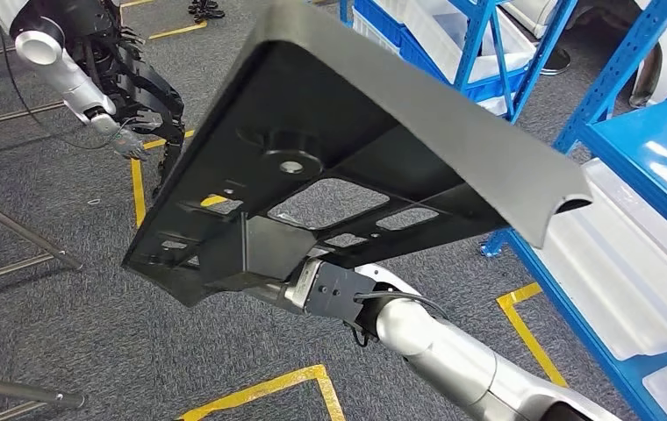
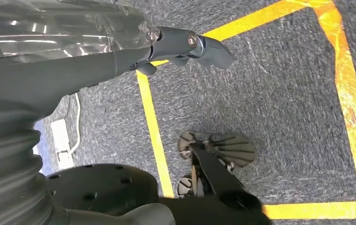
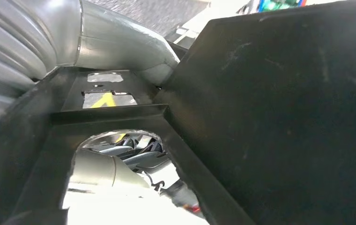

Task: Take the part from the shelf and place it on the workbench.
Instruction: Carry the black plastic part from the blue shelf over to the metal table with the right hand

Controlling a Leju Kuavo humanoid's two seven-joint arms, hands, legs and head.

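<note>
Right hand gripping black part from beneath, left hand loose, fingers apart

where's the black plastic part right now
In the head view the large black plastic panel part is held up mid-picture by the right robot hand, above grey carpet, left of the blue shelf.

I see my right hand holding the large black part up, tilted, over the grey carpet. My left hand hangs empty. Blue shelving stands alongside.
</note>
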